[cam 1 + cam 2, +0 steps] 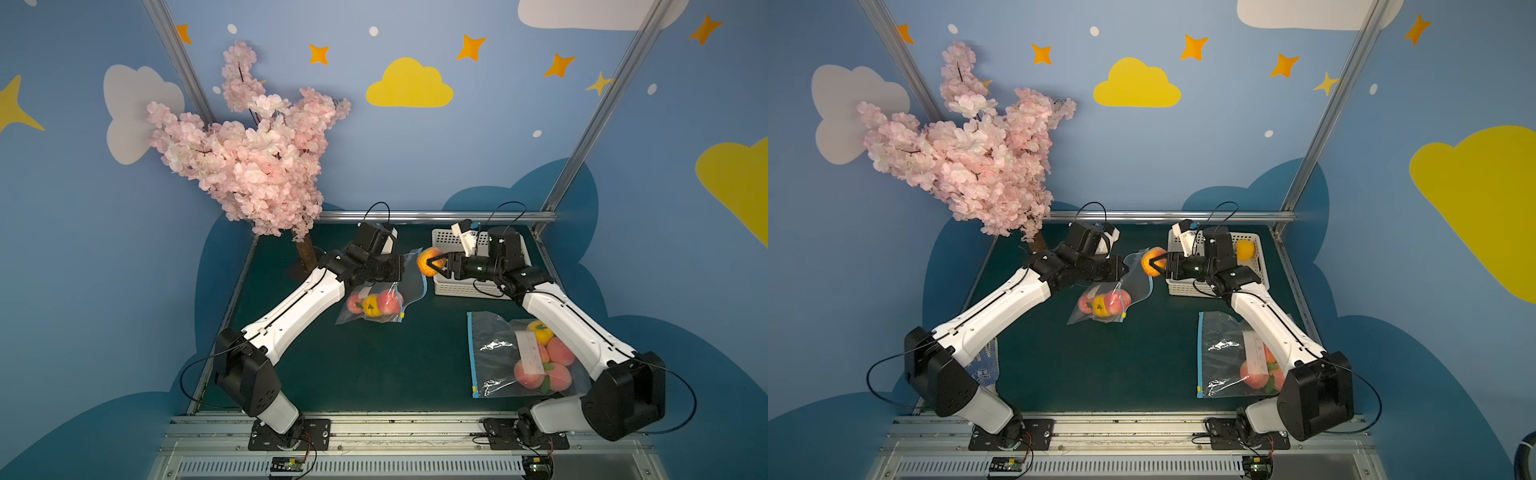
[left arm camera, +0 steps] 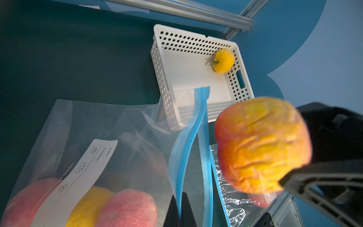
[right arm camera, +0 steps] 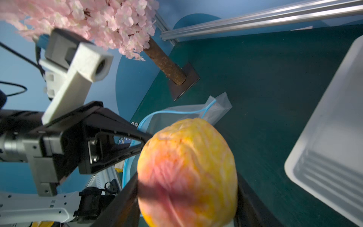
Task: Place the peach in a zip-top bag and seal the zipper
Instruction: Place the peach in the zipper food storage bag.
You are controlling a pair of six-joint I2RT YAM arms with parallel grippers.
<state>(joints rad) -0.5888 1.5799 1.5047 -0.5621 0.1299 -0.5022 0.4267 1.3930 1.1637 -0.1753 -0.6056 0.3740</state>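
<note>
My right gripper is shut on an orange-yellow peach and holds it in the air, next to the raised mouth of a clear zip-top bag. My left gripper is shut on the near lip of that bag's blue zipper and lifts it. The far zipper strip stands apart, so the mouth gapes. Two pink fruits and a yellow one lie inside the bag. In the right wrist view the peach fills the space between my fingers, with the bag behind it.
A white perforated basket stands at the back right with a yellow fruit in it. A second clear bag of fruit lies at the front right under my right arm. A pink blossom tree rises at the back left.
</note>
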